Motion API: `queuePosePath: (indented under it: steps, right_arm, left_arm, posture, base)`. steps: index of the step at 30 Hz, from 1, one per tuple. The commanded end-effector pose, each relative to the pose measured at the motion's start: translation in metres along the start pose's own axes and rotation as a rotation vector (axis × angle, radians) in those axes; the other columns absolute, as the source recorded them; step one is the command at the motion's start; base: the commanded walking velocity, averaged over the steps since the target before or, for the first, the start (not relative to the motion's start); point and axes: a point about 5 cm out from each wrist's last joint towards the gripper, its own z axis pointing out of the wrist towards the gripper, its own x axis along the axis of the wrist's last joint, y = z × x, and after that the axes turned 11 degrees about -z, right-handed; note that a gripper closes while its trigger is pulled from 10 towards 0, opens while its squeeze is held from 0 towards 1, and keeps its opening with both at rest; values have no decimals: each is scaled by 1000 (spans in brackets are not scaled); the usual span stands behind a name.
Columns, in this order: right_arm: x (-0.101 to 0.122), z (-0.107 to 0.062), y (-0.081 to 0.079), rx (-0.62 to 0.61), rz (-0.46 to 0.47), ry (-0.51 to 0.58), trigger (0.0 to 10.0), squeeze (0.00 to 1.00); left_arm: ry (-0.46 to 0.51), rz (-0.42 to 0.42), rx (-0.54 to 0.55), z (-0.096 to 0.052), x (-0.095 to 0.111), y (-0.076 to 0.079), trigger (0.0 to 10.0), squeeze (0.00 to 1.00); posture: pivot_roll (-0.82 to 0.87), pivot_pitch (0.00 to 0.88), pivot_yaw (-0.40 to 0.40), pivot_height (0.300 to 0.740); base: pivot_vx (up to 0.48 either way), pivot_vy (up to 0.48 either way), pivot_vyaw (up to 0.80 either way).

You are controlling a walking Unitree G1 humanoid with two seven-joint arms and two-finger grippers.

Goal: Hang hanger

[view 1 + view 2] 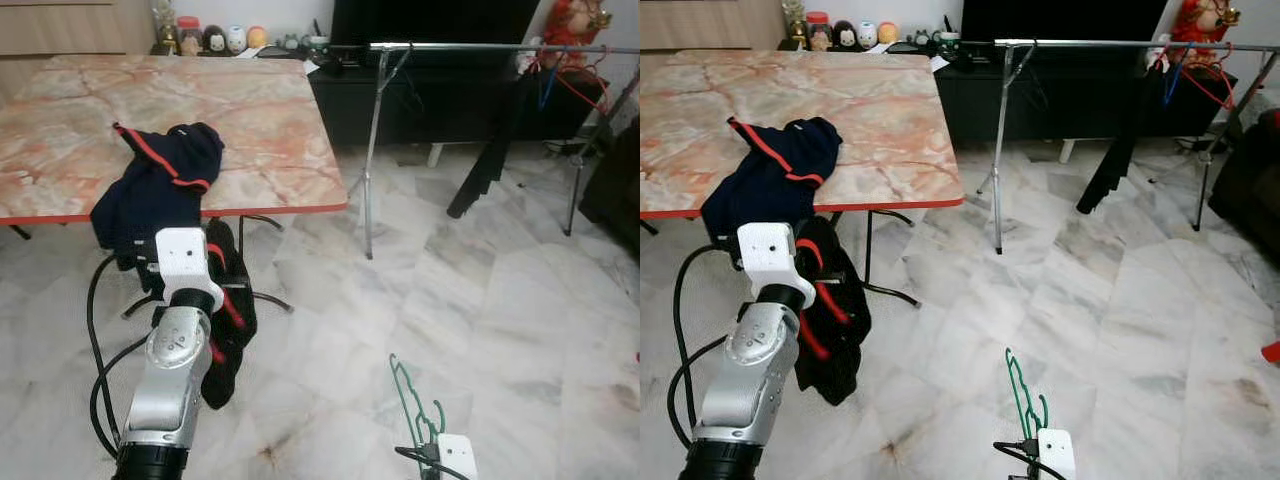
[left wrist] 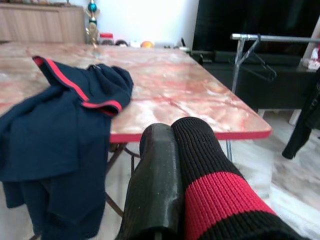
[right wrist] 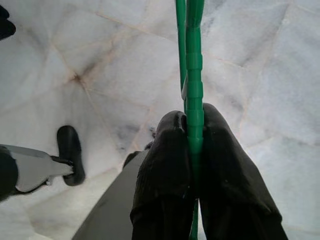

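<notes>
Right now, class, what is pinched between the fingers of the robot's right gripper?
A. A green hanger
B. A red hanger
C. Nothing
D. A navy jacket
A: the right wrist view shows the right gripper with its two black fingers closed on the shaft of the green hanger, which the head views show rising from that gripper above the marble floor.

A pink marble table [image 1: 270, 110] carries a navy garment [image 1: 165, 170] draped over its red front edge
</notes>
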Motion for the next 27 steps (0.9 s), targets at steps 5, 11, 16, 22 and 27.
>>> queuePosePath:
  steps: [5, 11, 16, 22, 27]
  right_arm:
    - [12, 3, -8, 1, -34, 19, 10000, 0]
    - [12, 3, -10, 5, 29, 17, 10000, 0]
    - [11, 3, -12, 14, 8, 4, 10000, 0]
    - [20, 5, -3, -20, 37, 17, 10000, 0]
    - [19, 5, -1, -28, 25, 2, 10000, 0]
  left_arm:
    - [48, 22, -15, 6, 16, 2, 10000, 0]
    - [52, 27, -19, 7, 17, 2, 10000, 0]
    - [46, 32, -37, 9, 16, 6, 10000, 0]
    - [52, 38, -53, 12, 19, 8, 10000, 0]
    - [50, 38, -51, 10, 19, 8, 10000, 0]
  posture:
    - [53, 0, -70, 740]
    - [55, 0, -70, 740]
    - [53, 0, -65, 740]
    - [55, 0, -62, 740]
    - [61, 0, -61, 740]
  base:
    - [0, 0, 595]
    - [138, 0, 371]
    - [289, 0, 0]
    - [291, 0, 0]
    - [292, 0, 0]
